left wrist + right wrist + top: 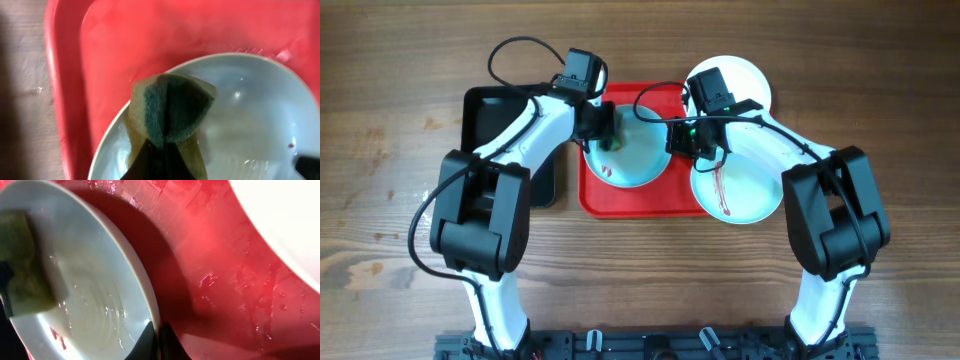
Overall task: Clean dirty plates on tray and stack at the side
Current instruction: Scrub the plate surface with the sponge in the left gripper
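Here a wet, red-flecked plate [635,165] is being pinched by the right gripper [687,139]. A sponge [170,110] is being clenched by the left gripper [605,126].

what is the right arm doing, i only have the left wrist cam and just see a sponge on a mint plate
Observer: The right gripper pinches the rim of that same mint plate, on the side across from the sponge.
Operator: any red left on it
Observer: Yes, a red smear sits near the rim, outside your frame.
Operator: where are the other plates
Observer: A white plate with a red streak overlaps the right edge of the red tray; another white plate lies behind it.
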`<state>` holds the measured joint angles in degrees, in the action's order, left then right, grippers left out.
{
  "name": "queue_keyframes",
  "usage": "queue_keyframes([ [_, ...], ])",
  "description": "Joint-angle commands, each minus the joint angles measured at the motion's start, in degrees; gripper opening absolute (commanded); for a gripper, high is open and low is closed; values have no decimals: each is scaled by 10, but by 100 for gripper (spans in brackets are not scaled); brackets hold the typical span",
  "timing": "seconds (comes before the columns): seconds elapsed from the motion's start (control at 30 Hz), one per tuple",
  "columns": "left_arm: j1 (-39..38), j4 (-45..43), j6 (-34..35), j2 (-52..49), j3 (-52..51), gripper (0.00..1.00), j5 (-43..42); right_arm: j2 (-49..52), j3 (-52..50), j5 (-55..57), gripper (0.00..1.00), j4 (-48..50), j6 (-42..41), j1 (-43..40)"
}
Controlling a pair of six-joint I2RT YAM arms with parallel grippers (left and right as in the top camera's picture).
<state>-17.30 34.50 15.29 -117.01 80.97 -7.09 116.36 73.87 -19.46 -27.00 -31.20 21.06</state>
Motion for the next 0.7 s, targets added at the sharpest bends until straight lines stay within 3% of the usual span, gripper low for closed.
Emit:
queue_keyframes([
  [0.0, 3, 60, -1, -9, -4, 4, -11, -18, 2, 1, 4, -1, -3, 0],
  [0.13, 4, 89, -37, -9, -4, 4, -182, -18, 2, 1, 4, -1, -3, 0],
  [0.3, 4, 72, -42, -9, -4, 4, -269, -18, 2, 1, 4, -1, -3, 0],
  [0.47, 4, 35, -38, -9, -4, 4, -267, -18, 2, 1, 4, -1, -3, 0],
  [0.67, 4, -17, 24, -9, -4, 4, -112, -18, 2, 1, 4, -1, -3, 0],
])
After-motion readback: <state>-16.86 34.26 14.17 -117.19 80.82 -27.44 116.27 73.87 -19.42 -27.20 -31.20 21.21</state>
